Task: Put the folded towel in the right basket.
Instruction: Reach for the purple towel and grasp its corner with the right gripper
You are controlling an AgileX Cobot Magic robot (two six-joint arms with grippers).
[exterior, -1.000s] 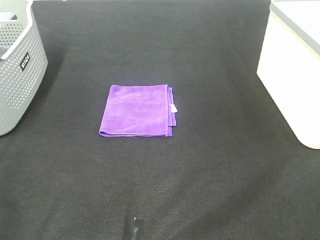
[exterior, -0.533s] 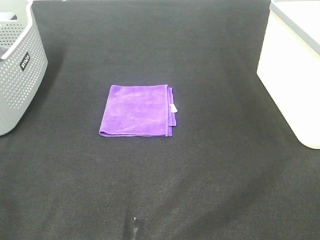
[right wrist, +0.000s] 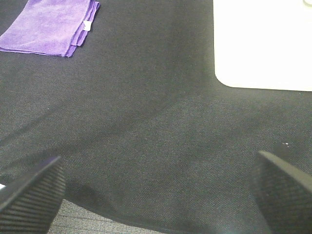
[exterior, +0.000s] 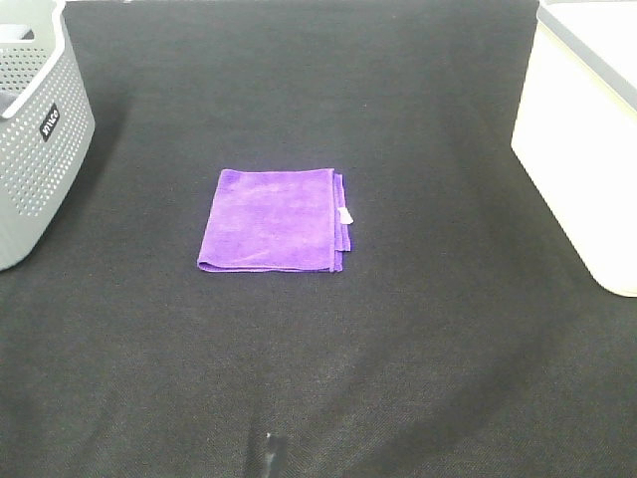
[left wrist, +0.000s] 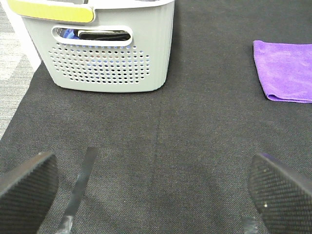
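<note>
A folded purple towel (exterior: pixel 272 220) with a small white tag lies flat on the black mat, near the middle. It also shows in the left wrist view (left wrist: pixel 286 70) and in the right wrist view (right wrist: pixel 51 25). The right basket (exterior: pixel 587 129) is cream white and stands at the right edge; its wall shows in the right wrist view (right wrist: pixel 263 44). Neither gripper shows in the exterior high view. My left gripper (left wrist: pixel 156 190) is open and empty, well short of the towel. My right gripper (right wrist: pixel 156 195) is open and empty, away from the towel and near the white basket.
A grey perforated basket (exterior: pixel 35 129) with dark items inside stands at the left edge; it also shows in the left wrist view (left wrist: pixel 102 46). The black mat (exterior: pixel 318 349) covers the table. A grey floor strip (left wrist: pixel 12 73) lies beyond the mat's left edge.
</note>
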